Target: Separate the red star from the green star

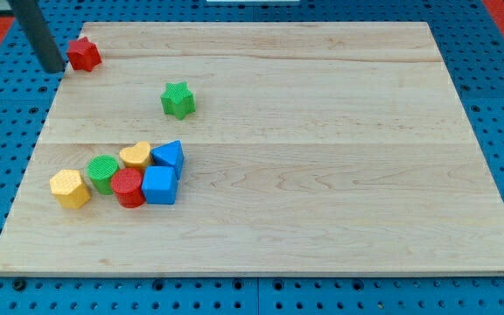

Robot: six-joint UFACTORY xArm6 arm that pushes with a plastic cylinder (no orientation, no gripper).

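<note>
- The red star (83, 54) sits hard in the bench's (322, 175) top-left corner, almost at the top edge and close to the left edge.
- My tip (52, 68) stands just to the view's left of the red star, at or slightly off the bench's left edge; whether it touches the star I cannot tell, though the gap looks very small.
- The arm has no jaws at all, only the dark rod, so nothing is spread, pressed together or pinching; the rod can only shove a block sideways.
- The green star (178, 100) lies lower and to the view's right of the red one, in the upper left part of the bench, well apart from it with bare wood between.
- Judging by that gap, the separation looks largely achieved; the red star is in the corner probably because that is as far from the green star as the bench allows in that direction.
- With the tip on the red star's outer side, a push from there would send it back toward the green star, so I judge little useful pushing is left here.
- Further out, near the bottom-left corner, a cluster lies away from both stars: a yellow block (69, 188), a green block (103, 173), a second yellow block (136, 157), a red cylinder (129, 187), a blue cube (159, 185) and a blue triangular block (169, 156), most of them touching.
</note>
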